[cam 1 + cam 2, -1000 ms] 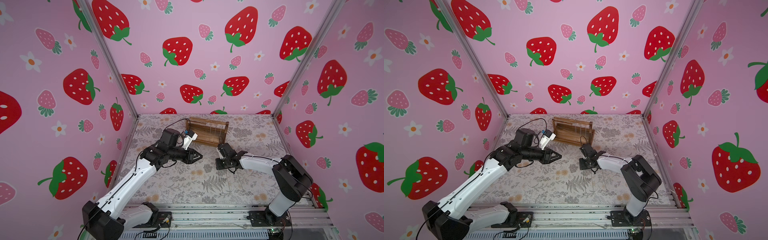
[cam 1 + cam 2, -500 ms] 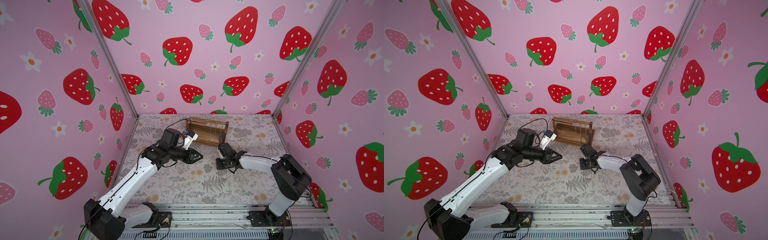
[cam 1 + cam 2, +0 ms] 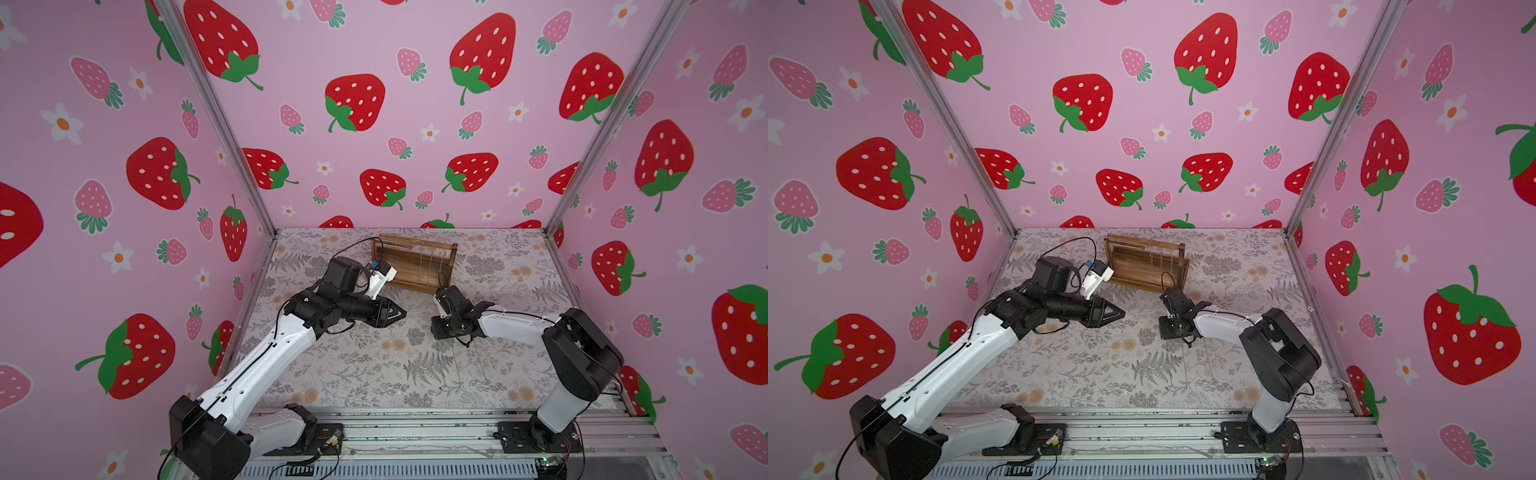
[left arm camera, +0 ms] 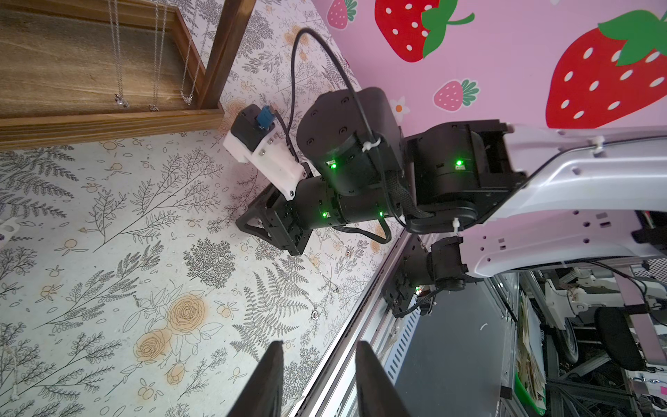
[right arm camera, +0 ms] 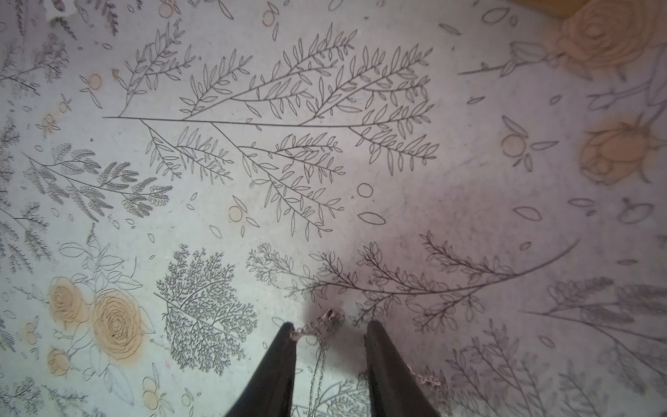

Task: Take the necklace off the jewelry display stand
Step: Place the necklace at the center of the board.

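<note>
On stand (image 4: pixel 108 121), three necklaces (image 4: pixel 156 72); on mat (image 5: pixel 325 144), three necklaces (image 5: pixel 319 357), at right gripper (image 5: pixel 330 325).

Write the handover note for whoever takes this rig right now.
Left gripper: open, empty, above the mat.
Right gripper: open, low over the mat, one necklace lying between its fingers.
Jewelry display stand: at the mat's back, three other chains hanging on it.
Done: three necklaces off the stand, on the mat.
Left: probably only backing the right arm away.

Jewelry display stand (image 4: pixel 108 124) is grained brown wood; necklace (image 5: pixel 326 321) shiny metal.
</note>
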